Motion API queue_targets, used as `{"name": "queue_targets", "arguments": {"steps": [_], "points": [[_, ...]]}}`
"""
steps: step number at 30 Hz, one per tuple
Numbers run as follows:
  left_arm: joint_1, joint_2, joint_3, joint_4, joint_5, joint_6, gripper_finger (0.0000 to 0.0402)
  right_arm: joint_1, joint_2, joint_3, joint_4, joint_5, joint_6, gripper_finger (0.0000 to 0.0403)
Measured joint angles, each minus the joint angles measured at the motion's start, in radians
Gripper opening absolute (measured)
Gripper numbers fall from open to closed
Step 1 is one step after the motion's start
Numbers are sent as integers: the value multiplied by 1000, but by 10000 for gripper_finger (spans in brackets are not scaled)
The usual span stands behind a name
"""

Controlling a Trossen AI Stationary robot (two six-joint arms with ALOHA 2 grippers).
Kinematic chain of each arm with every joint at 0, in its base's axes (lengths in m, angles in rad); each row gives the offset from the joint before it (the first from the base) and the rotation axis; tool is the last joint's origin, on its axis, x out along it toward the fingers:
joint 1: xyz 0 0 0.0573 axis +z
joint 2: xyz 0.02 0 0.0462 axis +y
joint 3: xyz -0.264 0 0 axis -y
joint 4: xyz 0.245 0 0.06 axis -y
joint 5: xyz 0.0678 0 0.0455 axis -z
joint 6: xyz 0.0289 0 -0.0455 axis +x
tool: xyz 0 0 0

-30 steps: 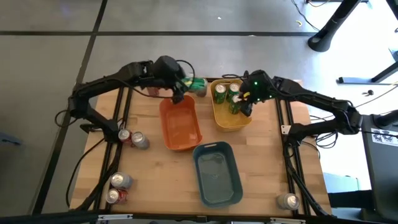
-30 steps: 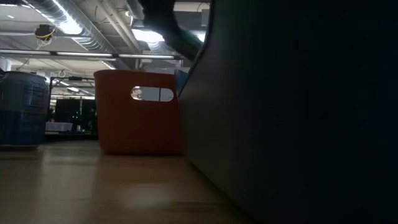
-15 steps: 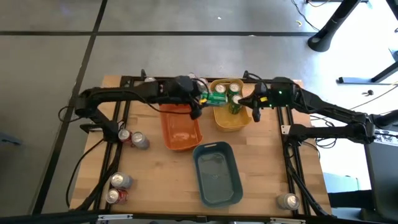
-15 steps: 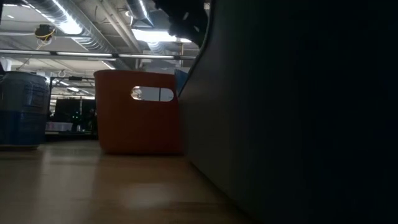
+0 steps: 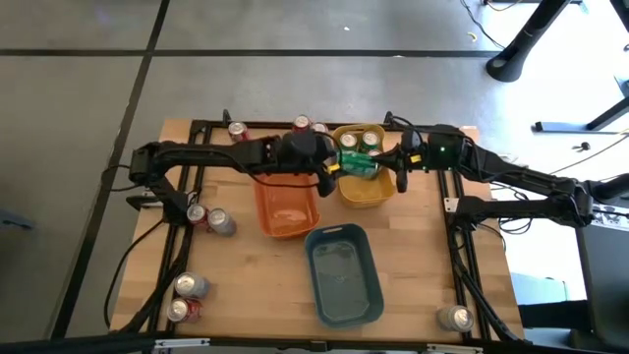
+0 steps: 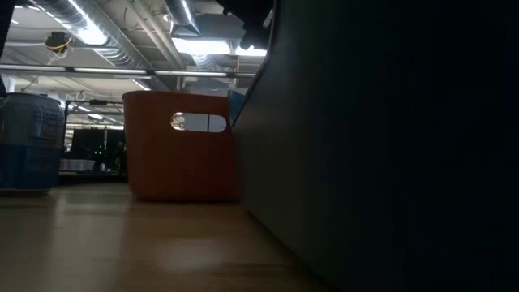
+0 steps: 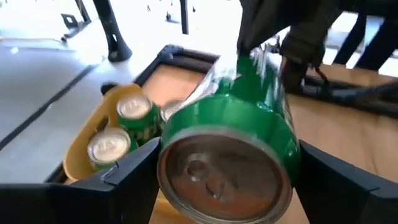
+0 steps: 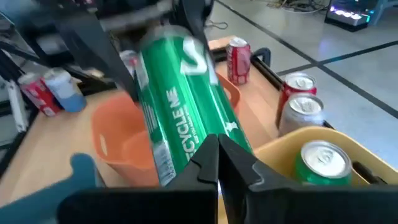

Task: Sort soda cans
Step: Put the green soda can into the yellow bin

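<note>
A green soda can (image 5: 359,165) lies level above the yellow bin (image 5: 378,200), and my left gripper (image 5: 339,169) is shut on it. In the left wrist view one end of the can (image 7: 227,168) faces the camera. Three more green cans (image 5: 349,143) (image 5: 371,140) stand upright in the yellow bin. My right gripper (image 5: 397,169) is shut at the bin's right rim, just right of the held can (image 8: 183,118). Whether it touches the can I cannot tell. My left gripper pinches the green can's curved sides (image 7: 166,152) between its two fingers (image 7: 124,180), which stand left and right of the end nearest the wrist. The fingers come level from the table's left and run along the can. The can lies on its side, lifted clear over the yellow bin.
The orange bin (image 5: 285,205) stands left of the yellow one, and the blue-grey bin (image 5: 342,273) nearer the front. Red cans (image 5: 238,131) (image 5: 302,124) stand at the far edge. Several cans (image 5: 208,219) (image 5: 184,297) lie at the left and a silver one (image 5: 454,317) at the front right.
My left gripper has carried the green can toward the table's right, from the orange bin's far end to above the yellow bin, sinking a little. My right gripper has drawn up out of the yellow bin toward its right rim, tipped more level and shut.
</note>
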Motion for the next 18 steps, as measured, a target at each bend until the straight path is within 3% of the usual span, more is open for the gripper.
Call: {"name": "queue_targets", "arguments": {"steps": [18], "points": [[58,89,-27,327,17,-4,288,0,59,-114,34,91,-68,5]]}}
